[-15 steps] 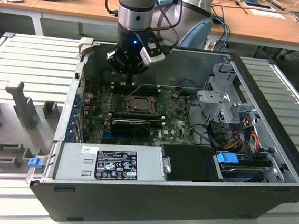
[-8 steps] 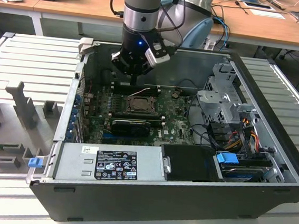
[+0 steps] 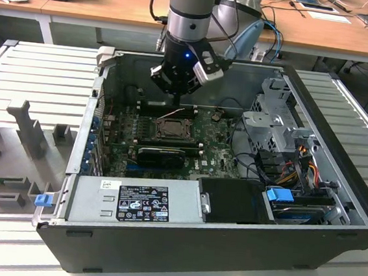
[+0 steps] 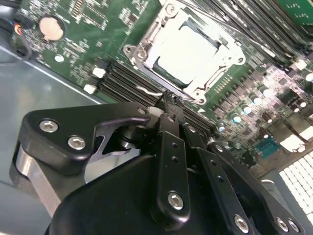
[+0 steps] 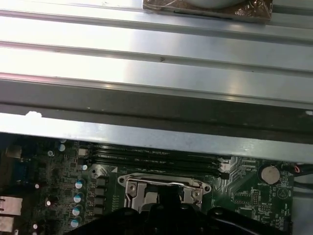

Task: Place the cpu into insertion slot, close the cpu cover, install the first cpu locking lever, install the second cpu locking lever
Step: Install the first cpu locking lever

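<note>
1. A ribbed metal tabletop (image 3: 34,65) carries an open computer case (image 3: 226,246) across the middle of the exterior view. Wooden desks (image 3: 106,0) line its top edge.
2. The arm (image 3: 191,8) drops from the top centre into the case. Its fingers (image 4: 171,115) are drawn narrow, tips together, just beside the insertion slot (image 3: 157,130); whether they pinch anything I cannot tell.
3. The cpu (image 4: 188,49) lies in the slot, with the cpu cover (image 4: 146,41) down around it.

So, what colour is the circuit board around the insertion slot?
The circuit board is green, clearest in the second wrist view.
</note>
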`<state>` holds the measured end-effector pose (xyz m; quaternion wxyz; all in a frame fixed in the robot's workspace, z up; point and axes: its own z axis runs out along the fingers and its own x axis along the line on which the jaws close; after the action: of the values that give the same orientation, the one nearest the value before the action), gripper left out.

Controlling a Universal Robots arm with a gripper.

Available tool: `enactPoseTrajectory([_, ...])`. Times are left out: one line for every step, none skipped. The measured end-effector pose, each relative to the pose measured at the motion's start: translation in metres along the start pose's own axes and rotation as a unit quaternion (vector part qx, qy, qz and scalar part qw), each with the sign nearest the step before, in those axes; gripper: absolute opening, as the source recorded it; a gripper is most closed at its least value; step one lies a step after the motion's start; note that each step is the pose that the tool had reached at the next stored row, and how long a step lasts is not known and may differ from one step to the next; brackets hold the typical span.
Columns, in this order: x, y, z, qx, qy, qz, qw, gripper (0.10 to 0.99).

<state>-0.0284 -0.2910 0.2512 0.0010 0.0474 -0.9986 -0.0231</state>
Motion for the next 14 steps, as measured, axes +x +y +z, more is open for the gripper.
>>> enactPoseTrajectory([-0.002,-0.0002,0.0,0.0,0.0,0.0,1.0,0.106])
enactPoseTrajectory([-0.0051,-0.0005,0.0001,0.0,0.0,0.0,1.0,0.106])
enactPoseTrajectory([-0.0082,-0.0008,0.0002,0.0,0.0,0.0,1.0,0.106])
enactPoseTrajectory([-0.01,-0.001,0.0003,0.0,0.0,0.0,1.0,0.106])
enactPoseTrajectory([-0.0131,-0.0013,0.0005,-0.0001,0.0,0.0,1.0,0.106])
enactPoseTrajectory([-0.0161,-0.0016,0.0006,0.0,0.0,0.0,1.0,0.106])
enactPoseTrajectory([-0.0179,-0.0018,0.0007,0.0,0.0,0.0,1.0,0.106])
enactPoseTrajectory([-0.0206,-0.002,0.0008,0.0,0.0001,0.001,1.0,0.106])
enactPoseTrajectory([-0.0214,-0.0021,0.0008,0.0,0.0,0.002,1.0,0.106])
enactPoseTrajectory([-0.0216,-0.0021,0.0011,-0.0051,-0.0006,0.005,1.0,0.106])
enactPoseTrajectory([-0.0215,-0.0021,0.0015,-0.012,-0.0013,0.006,0.9999,0.106])
enactPoseTrajectory([-0.0206,-0.0029,0.0023,-0.0136,-0.0014,0.006,0.9999,0.106])
enactPoseTrajectory([-0.0164,-0.0051,0.0042,-0.0163,-0.0016,0.006,0.9998,0.106])
enactPoseTrajectory([-0.0115,-0.0062,0.0057,-0.0194,-0.0019,0.005,0.9998,0.106])
